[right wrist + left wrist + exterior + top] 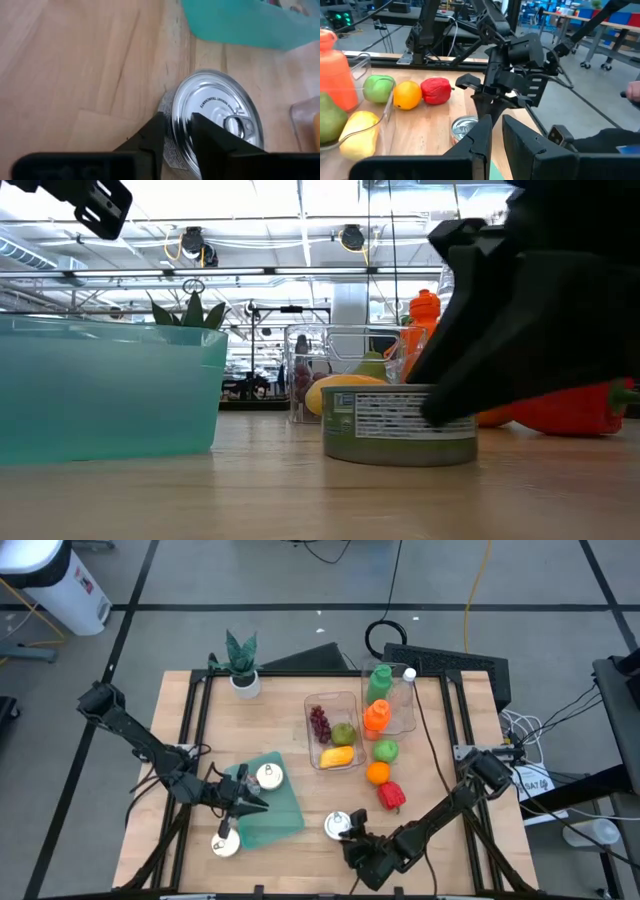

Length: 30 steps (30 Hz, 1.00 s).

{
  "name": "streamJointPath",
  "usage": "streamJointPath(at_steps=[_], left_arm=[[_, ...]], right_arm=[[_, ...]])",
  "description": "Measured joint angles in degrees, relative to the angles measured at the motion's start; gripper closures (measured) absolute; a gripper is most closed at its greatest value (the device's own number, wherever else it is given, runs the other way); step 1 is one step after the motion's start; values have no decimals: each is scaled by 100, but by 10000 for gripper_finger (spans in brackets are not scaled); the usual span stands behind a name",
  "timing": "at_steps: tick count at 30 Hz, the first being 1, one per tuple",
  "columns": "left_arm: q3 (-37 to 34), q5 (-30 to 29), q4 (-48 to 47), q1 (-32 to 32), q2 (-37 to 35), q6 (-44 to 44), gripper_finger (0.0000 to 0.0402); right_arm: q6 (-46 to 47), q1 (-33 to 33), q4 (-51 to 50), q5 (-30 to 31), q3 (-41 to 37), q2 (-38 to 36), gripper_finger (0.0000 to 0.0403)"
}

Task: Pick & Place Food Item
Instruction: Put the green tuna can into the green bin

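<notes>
A tin (336,824) with a silver pull-tab lid and a green paper label is stood upright on the wooden surface (290,730), near its front edge, just right of the teal bin (285,808). The right pincer (350,833) is set at the tin's rim; in the right wrist view its two fingers (150,137) are seen nearly closed, with only a narrow gap, over the tin's edge, and nothing is gripped between them.

Two more tins are seen by the teal bin: one (268,777) at its far corner, one (225,843) at its front left corner. The left pincer (245,798) is held over the bin with its fingers almost together and nothing in them.

Behind the tin, a clear plastic tub (352,700) is seen with dark grapes (320,723), a green pear (344,733) and a yellow mango (337,756) inside. A second clear tub (408,712) just to its right is seen with a green bottle (379,681) and an orange bottle (376,716) standing in it. On the bare wood in front of it, a green apple (386,750), an orange (378,773) and a red pepper (391,796) are lined up, near one another. A potted plant (242,665) is stood at the far left corner.
</notes>
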Motion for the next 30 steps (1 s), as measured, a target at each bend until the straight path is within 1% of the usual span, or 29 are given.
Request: streamJointPath(at_steps=[4,6,12,15,20,24,28,30], left_arm=[[0,-95,-6,0,2,-69,350],[0,-133,-9,0,2,-117,350],[0,-145,-9,0,2,-162,350],[0,-145,-9,-2,2,-162,350],[0,-143,-13,-1,2,-156,350],[0,-143,-22,-2,2,-153,350],[0,-141,-58,0,2,-154,350],[0,-46,-103,0,16,-248,350]], right_arm=[[361,-149,-194,-498,1,-11,379],[518,-210,-254,-704,0,-7,396],[562,-274,-204,-811,-5,-48,402],[513,-282,-151,-927,-11,-240,402],[309,-250,-265,-927,-52,-601,403],[169,-236,-134,-888,-47,-875,403],[67,-234,7,-879,-42,-929,403],[68,-236,6,-883,-42,-931,403]])
